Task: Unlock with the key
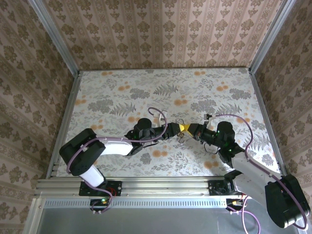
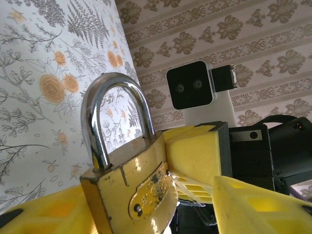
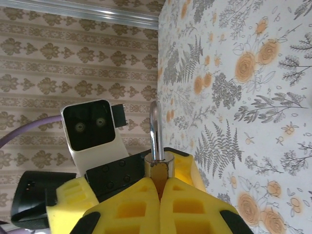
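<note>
The brass padlock (image 2: 127, 187) with its silver shackle hangs in the air between the two arms over the middle of the table. My left gripper (image 2: 146, 200) is open around it. One yellow finger (image 3: 187, 168) lies against the padlock body, and the other finger (image 2: 263, 204) stands clear of it. My right gripper (image 3: 161, 184) is shut, its yellow fingertips pressed together against the narrow side of the padlock (image 3: 159, 170). The key is in sight from above. From above, the left gripper (image 1: 178, 130) and the right gripper (image 1: 189, 129) meet tip to tip.
The floral tabletop (image 1: 161, 92) runs out behind and to both sides of the arms, ringed by patterned walls (image 1: 161, 29). Each wrist's white camera housing (image 2: 192, 87) sits close behind its fingers. Purple cables (image 1: 234, 119) loop over both arms.
</note>
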Robot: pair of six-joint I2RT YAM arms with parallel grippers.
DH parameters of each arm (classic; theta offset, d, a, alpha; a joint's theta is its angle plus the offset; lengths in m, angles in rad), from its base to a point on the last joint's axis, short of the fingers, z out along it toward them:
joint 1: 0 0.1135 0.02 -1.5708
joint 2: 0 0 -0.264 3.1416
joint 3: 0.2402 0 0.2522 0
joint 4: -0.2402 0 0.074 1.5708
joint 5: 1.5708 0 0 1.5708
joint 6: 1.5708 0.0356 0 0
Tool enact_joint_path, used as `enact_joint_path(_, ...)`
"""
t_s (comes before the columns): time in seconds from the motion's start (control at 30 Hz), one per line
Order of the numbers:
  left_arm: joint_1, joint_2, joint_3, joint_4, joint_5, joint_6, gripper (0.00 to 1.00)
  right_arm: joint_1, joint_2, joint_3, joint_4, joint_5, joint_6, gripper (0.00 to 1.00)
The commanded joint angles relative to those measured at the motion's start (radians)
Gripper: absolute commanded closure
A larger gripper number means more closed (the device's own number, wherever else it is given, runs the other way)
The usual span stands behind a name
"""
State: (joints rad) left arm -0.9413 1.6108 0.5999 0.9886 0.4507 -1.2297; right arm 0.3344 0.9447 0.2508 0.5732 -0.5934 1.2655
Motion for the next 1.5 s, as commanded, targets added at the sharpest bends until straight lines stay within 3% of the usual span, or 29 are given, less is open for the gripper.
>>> enact_joint_path(0.0, 0.0, 0.02, 0.018, 0.097, 0.033, -0.024, 0.52, 0.007, -0.004, 0.0, 0.09, -0.034, 0.026, 1.0)
enact_joint_path(0.4, 0.02, -0.004, -0.018, 0.112, 0.039, -0.026, 0.88, 0.006, -0.015, -0.011, 0.068, -0.042, -0.004, 1.0)
enact_joint_path(0.63, 0.022, -0.002, 0.006, 0.13, 0.056, -0.013, 0.98, 0.012, -0.028, 0.012, 0.013, -0.064, -0.056, 1.0)
enact_joint_path(0.77, 0.027, -0.048, 0.012, 0.101, 0.014, 0.048, 0.99, 0.029, -0.132, 0.019, -0.111, 0.006, -0.123, 0.49)
enact_joint_path(0.8, 0.028, -0.071, 0.019, 0.081, -0.002, 0.081, 0.99, 0.032, -0.166, 0.004, -0.111, 0.023, -0.126, 0.42)
enact_joint_path(0.87, 0.033, -0.111, 0.042, 0.033, -0.03, 0.144, 1.0, 0.036, -0.206, -0.014, -0.068, 0.029, -0.114, 0.38)
enact_joint_path(1.0, 0.052, -0.15, 0.105, 0.03, -0.047, 0.209, 1.0, 0.063, -0.207, -0.003, 0.032, 0.011, -0.094, 0.39)
enact_joint_path(1.2, 0.077, -0.139, 0.206, 0.061, -0.012, 0.189, 1.0, 0.077, -0.143, 0.009, 0.173, 0.021, -0.062, 0.47)
enact_joint_path(1.47, 0.069, -0.109, 0.178, 0.136, -0.027, 0.145, 1.0, 0.099, -0.106, 0.059, 0.246, 0.034, -0.05, 0.55)
